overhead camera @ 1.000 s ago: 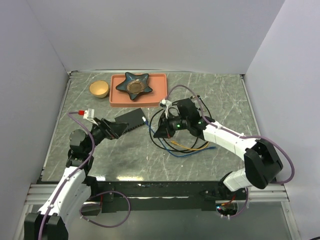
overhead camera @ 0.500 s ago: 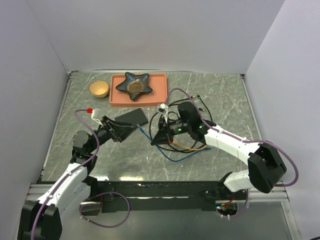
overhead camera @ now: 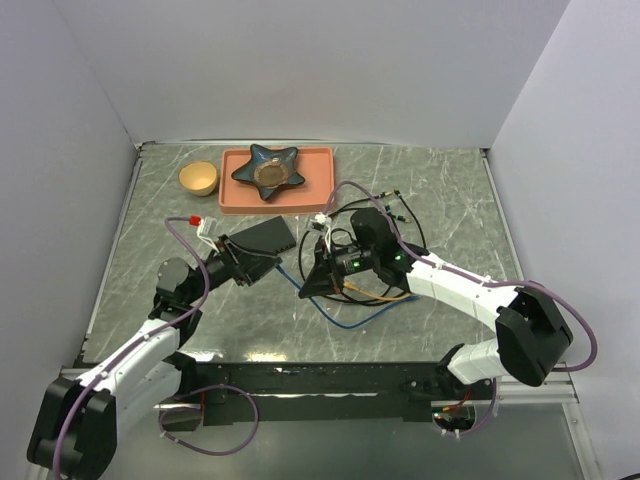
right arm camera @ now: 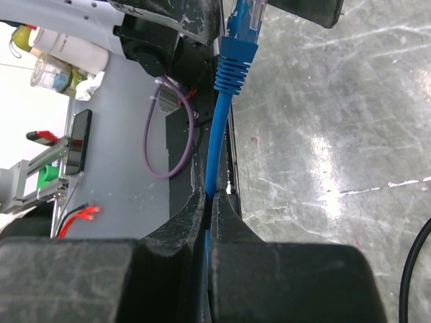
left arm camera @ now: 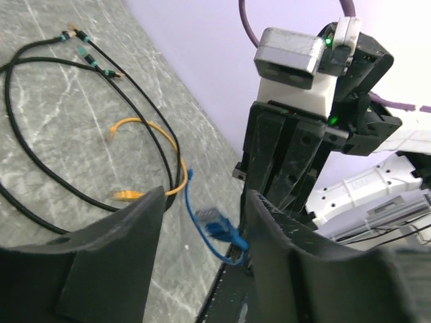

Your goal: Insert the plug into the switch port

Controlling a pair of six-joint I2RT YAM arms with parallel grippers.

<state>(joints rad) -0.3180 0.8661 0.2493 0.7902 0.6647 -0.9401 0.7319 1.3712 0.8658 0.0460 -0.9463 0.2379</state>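
Small round wooden bowl [overhead camera: 198, 178], far left of grey marbled counter [overhead camera: 460, 210]; left tool [left arm camera: 205, 198] at near-left edge of flat matte black switch box [overhead camera: 266, 236], fingers [left arm camera: 111, 269] apart, contact with box cannot be told; orange-pink rectangular tray [overhead camera: 322, 195] behind box; right tool [right arm camera: 210, 202] pinched tight on blue cable [right arm camera: 214, 148], blue plug [right arm camera: 234, 64] jutting past its tips, just right of box, apart from it; yellow cable [overhead camera: 372, 293] loose beneath

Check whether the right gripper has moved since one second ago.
Yes. The right gripper, holding the blue cable, shifted toward the near edge, away from the orange tray.
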